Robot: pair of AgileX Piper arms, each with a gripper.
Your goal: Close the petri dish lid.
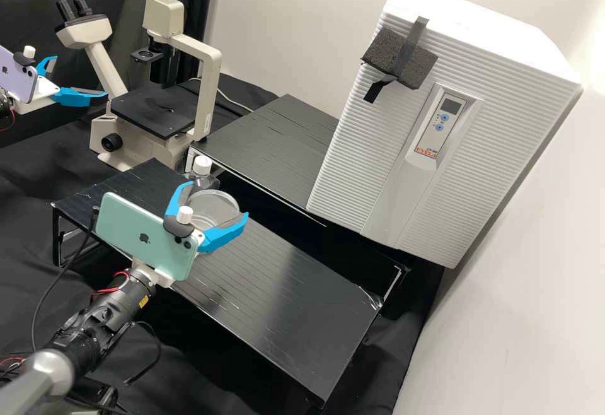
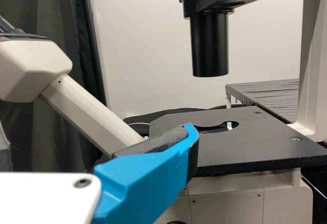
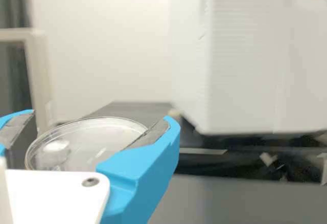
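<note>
My right pincer grasps a clear petri dish piece by its rim over the slatted tabletop; whether it is lid, base or both, I cannot tell. A mint phone, logo showing, blocks much of the mount, and the dish partly covers a white-capped bottle just behind. My left pincer hangs released, fingers spread, near the microscope, whose eyepieces are cropped in the left wrist view. At right, a ribbed white cabinet bears orange lettering; dark foam hides part of its front.
</note>
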